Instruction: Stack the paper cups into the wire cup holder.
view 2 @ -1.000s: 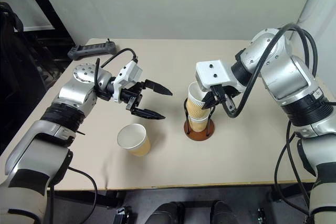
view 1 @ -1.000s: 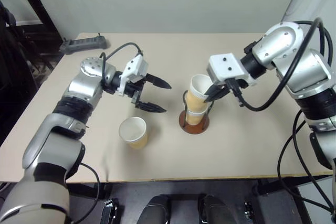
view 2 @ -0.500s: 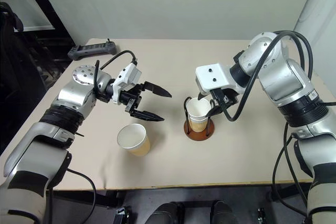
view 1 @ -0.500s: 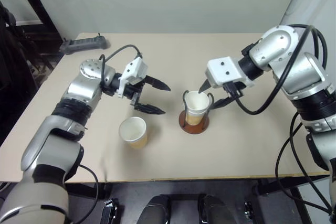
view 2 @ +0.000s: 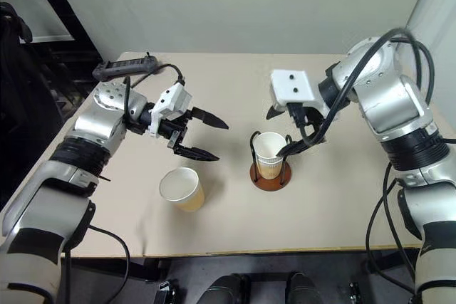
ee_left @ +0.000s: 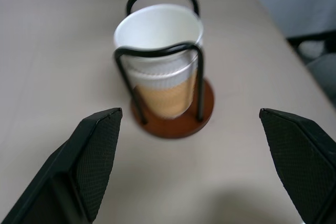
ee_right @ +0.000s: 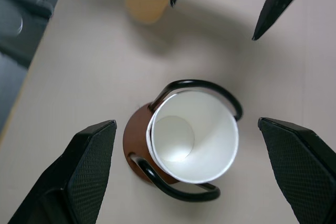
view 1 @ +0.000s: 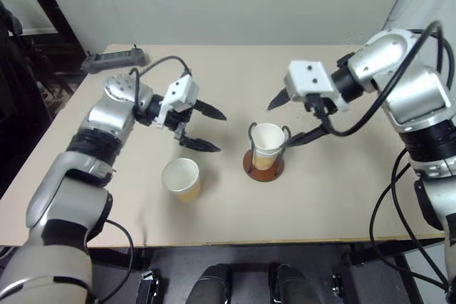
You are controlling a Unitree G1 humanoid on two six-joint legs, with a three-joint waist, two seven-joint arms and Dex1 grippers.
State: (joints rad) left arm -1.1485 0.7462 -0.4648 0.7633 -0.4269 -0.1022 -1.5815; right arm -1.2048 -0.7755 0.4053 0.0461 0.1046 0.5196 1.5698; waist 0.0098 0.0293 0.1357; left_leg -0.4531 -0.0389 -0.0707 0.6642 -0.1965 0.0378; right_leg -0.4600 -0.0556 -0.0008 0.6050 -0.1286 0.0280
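Cups point(view 1: 267, 140) nested in holder point(view 1: 263, 165); right tool point(view 1: 292, 119) above them, released. Last cup point(view 1: 181, 178) sits below left tool point(view 1: 203, 127), also spread wide; next, grab it.

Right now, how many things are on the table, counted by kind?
Paper cups: 3, two nested in the holder, one standing loose
Wire cup holder: 1
Black power strip: 1
Total: 5
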